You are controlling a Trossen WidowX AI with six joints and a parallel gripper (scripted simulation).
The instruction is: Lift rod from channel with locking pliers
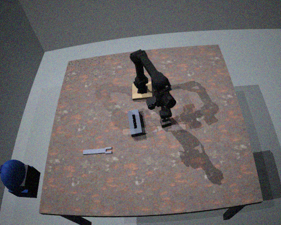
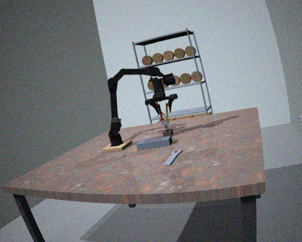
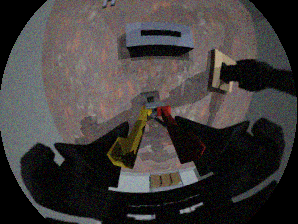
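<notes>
The hand (image 1: 166,114) (image 2: 164,112) (image 3: 152,121) pinches the spread handles of the locking pliers (image 2: 164,122) (image 3: 137,134), jaws above the holster (image 1: 166,123) (image 2: 167,133) (image 3: 149,97); squeezing too early could lock them before they reach the channel block (image 1: 139,129) (image 2: 154,143) (image 3: 159,38), at nine o'clock in the top view.

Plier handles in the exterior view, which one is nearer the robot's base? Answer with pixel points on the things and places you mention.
The red handle (image 2: 160,114) (image 3: 186,136); the yellow one (image 2: 167,113) (image 3: 133,142) stands farther from the base (image 2: 107,149) (image 3: 215,75).

Ok so I count ten round brown things (image 2: 168,55), one rack (image 2: 167,38), one pliers (image 2: 167,113) (image 3: 131,145), one slotted block (image 1: 139,131) (image 2: 153,143) (image 3: 159,42), one forked bar (image 1: 95,151) (image 2: 172,158) (image 3: 108,2).
</notes>
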